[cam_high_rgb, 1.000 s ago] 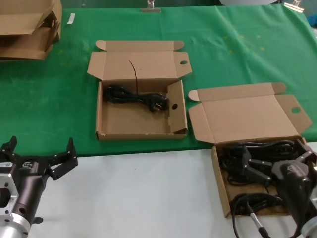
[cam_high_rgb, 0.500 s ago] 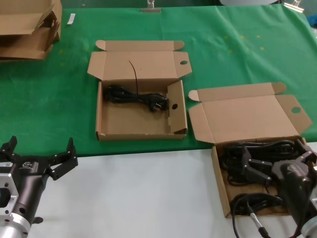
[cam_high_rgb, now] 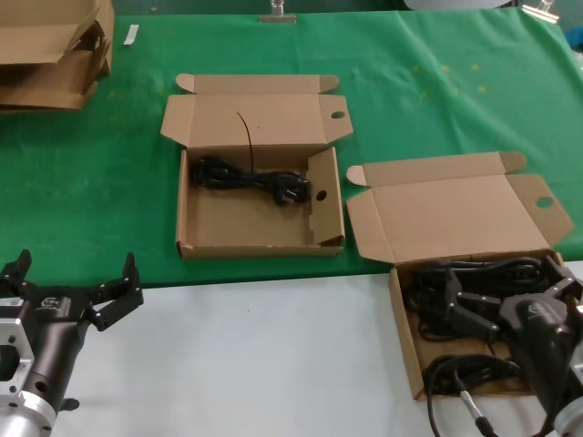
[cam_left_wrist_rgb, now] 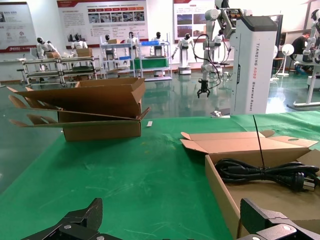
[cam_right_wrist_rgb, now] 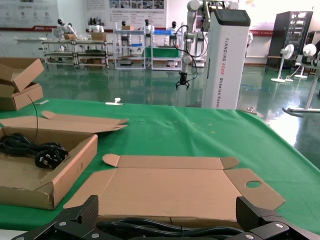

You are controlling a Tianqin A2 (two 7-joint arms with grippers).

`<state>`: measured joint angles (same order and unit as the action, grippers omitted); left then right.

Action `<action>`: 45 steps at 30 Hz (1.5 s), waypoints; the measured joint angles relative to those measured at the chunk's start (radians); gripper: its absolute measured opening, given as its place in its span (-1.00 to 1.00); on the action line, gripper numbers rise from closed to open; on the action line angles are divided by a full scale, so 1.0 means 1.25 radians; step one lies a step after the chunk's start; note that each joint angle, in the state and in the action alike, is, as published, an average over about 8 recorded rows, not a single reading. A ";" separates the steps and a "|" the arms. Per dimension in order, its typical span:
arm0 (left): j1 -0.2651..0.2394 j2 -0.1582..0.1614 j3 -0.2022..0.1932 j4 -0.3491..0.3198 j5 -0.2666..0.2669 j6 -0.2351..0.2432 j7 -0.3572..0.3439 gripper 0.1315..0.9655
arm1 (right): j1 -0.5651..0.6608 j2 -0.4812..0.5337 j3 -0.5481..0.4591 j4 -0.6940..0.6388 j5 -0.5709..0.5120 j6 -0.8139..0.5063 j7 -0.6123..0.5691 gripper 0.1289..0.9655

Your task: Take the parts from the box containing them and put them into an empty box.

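Left gripper (cam_high_rgb: pixel 77 293): fingers spread wide, nothing between them, parked low over the white surface well left of the right-hand cardboard box (cam_high_rgb: pixel 401 319). Arm runs back toward the body.

Right gripper (cam_high_rgb: pixel 510 296): down over that box's interior, fingers splayed open across it, wrist angled in from the near right corner.

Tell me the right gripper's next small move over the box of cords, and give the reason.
Probably lower the right gripper a little and close on a cord bundle. It sits open above the near box, which holds several black cords, with nothing between its fingers. The far box holds only one cord. The left gripper waits open at the near left.
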<state>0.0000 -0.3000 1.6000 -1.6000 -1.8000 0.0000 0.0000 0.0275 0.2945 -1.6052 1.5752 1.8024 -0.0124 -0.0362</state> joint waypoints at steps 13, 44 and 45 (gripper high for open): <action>0.000 0.000 0.000 0.000 0.000 0.000 0.000 1.00 | 0.000 0.000 0.000 0.000 0.000 0.000 0.000 1.00; 0.000 0.000 0.000 0.000 0.000 0.000 0.000 1.00 | 0.000 0.000 0.000 0.000 0.000 0.000 0.000 1.00; 0.000 0.000 0.000 0.000 0.000 0.000 0.000 1.00 | 0.000 0.000 0.000 0.000 0.000 0.000 0.000 1.00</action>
<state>0.0000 -0.3000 1.6000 -1.6000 -1.8000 0.0000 0.0000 0.0275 0.2945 -1.6052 1.5752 1.8024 -0.0124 -0.0362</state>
